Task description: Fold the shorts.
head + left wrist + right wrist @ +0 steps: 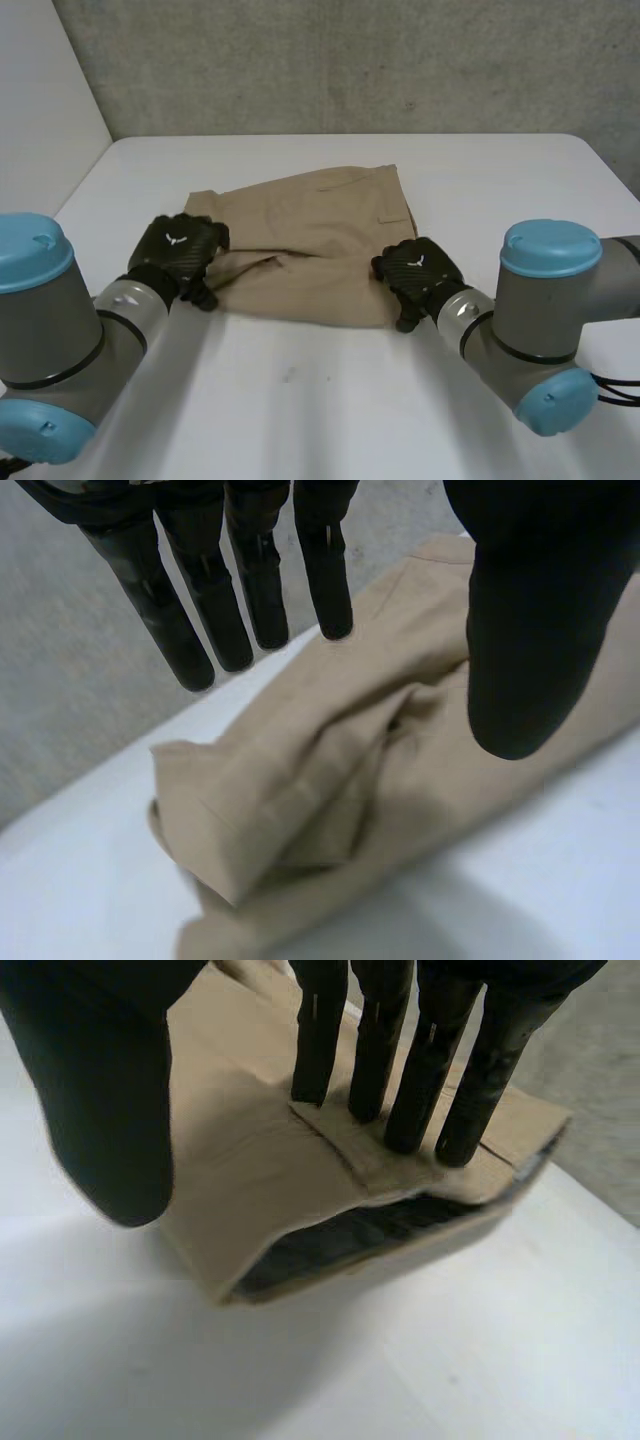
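Tan shorts (310, 240) lie folded on the white table (330, 410), with the waist end toward my right arm. My left hand (178, 250) hovers over the crumpled left end of the shorts (300, 790); in the left wrist view its fingers (200, 620) are straight and spread from the thumb, holding nothing. At the near right corner is my right hand (420, 270). There its straight fingertips (400, 1110) rest on top of the shorts (240, 1170) by a pocket flap, above the gaping waist opening, and the thumb stands apart from the cloth.
A grey wall (350, 60) closes the far side of the table and a white panel (40, 110) stands at the left. Bare tabletop stretches in front of the shorts, between the two arms, and to the right of them.
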